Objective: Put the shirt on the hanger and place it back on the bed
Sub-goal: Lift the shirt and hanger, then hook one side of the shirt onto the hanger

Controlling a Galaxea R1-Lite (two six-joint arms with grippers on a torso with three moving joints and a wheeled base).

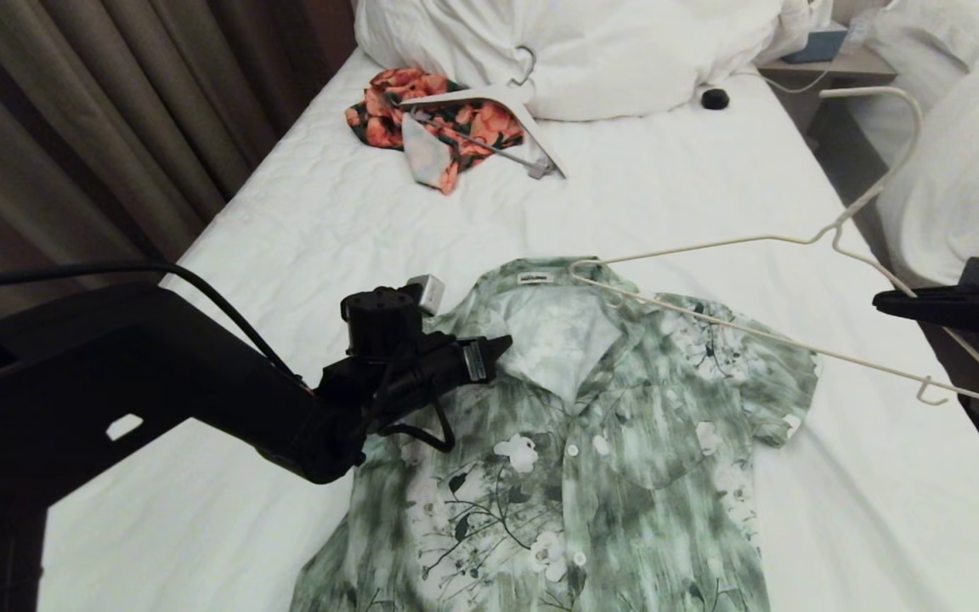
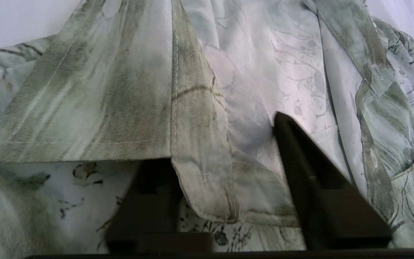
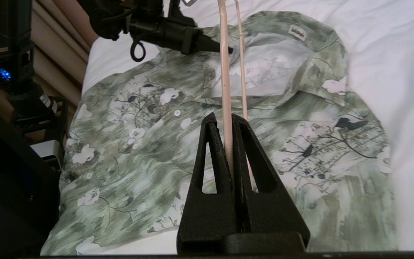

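Note:
The green-and-white flowered shirt (image 1: 591, 442) lies flat, front up, on the bed (image 1: 328, 221), collar toward the pillows. My left gripper (image 1: 498, 344) is at the shirt's left collar. In the left wrist view the left gripper (image 2: 217, 144) is open: one finger (image 2: 300, 162) lies on the inner fabric, the other sits under the collar flap, and the collar point hangs between them. At the bed's right edge, my right gripper (image 1: 885, 302) is shut on the cream wire hanger (image 1: 795, 343). The hanger's far end rests over the collar. The right wrist view shows the right gripper (image 3: 223, 117) pinching the hanger (image 3: 225, 72) above the shirt (image 3: 149, 136).
An orange-red floral garment (image 1: 421, 110) with a thick white hanger (image 1: 532, 127) lies near the pillows (image 1: 608, 51). A small black round object (image 1: 715, 99) sits beside them. Curtains (image 1: 73, 127) run along the left; a nightstand (image 1: 829, 64) and another bed (image 1: 957, 153) are on the right.

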